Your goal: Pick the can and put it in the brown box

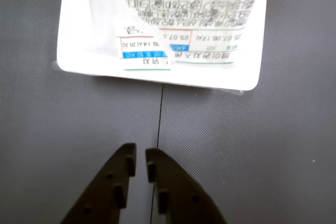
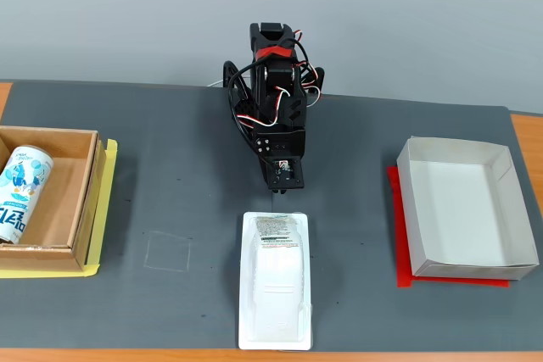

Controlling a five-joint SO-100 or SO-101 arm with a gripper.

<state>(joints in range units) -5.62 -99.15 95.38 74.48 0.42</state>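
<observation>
Far left in the fixed view: the can already lies on its side inside the brown box, against the box's left wall, long axis running roughly front-to-back with a slight tilt. Its left edge is cut off by the frame, so I can't see the whole body. The box sits on a yellow sheet. By my read the can's placement is done — the white tray package is left to pick.

Centre: the arm is folded back over its base, and the gripper points down at the dark mat, well to the right of the box. So the can lies far left of the claw, not reachable without a big swing. In the wrist view the jaws are nearly shut, only a thin slit between the tips, holding nothing. In the fixed view the fingertips just show below the arm body.

Just in front of the claw lies the white tray package, label end toward the arm; in the wrist view its top is cropped and the print is blurred, unreadable.

Right: the white paper box on a red sheet — empty, well apart from everything.
</observation>
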